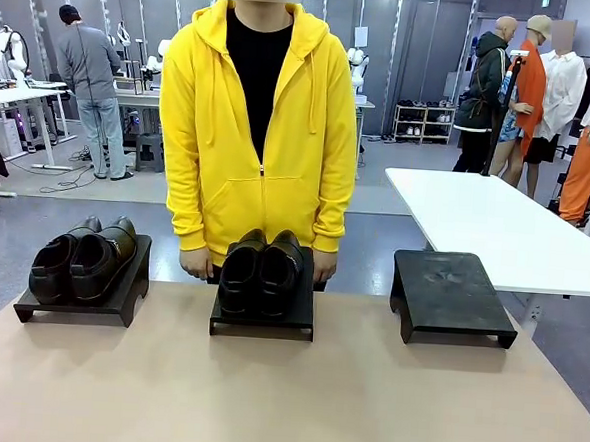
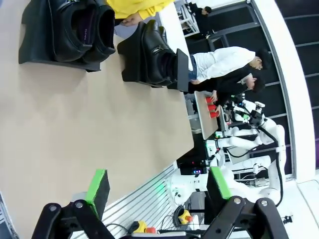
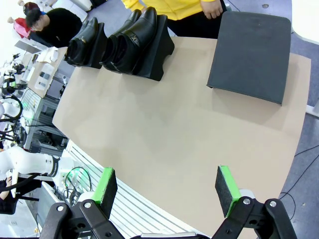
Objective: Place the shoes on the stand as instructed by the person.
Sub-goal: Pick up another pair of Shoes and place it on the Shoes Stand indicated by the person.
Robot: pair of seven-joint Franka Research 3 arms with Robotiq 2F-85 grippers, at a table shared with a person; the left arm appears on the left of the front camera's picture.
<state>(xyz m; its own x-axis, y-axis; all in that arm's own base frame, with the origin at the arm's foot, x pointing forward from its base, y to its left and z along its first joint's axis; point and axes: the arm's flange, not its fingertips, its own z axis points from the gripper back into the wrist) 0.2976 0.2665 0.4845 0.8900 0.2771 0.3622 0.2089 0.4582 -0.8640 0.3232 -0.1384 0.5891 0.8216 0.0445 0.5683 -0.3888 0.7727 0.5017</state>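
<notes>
Our left gripper point(image 2: 157, 191) and right gripper point(image 3: 167, 189) hang wide apart, holding nothing. Two pairs of shoes point(image 1: 260, 269) sit on stands so they show; the right stand point(image 1: 451, 294) waits bare.

- Setting: robotics lab, open hall, grey floor.
- Evidence: white work tables point(image 1: 496, 218); white robot arms point(image 2: 249, 144) on neighbouring benches; shoe rack point(image 1: 423, 122) by the wall; cables point(image 1: 72, 177) on the floor.
</notes>
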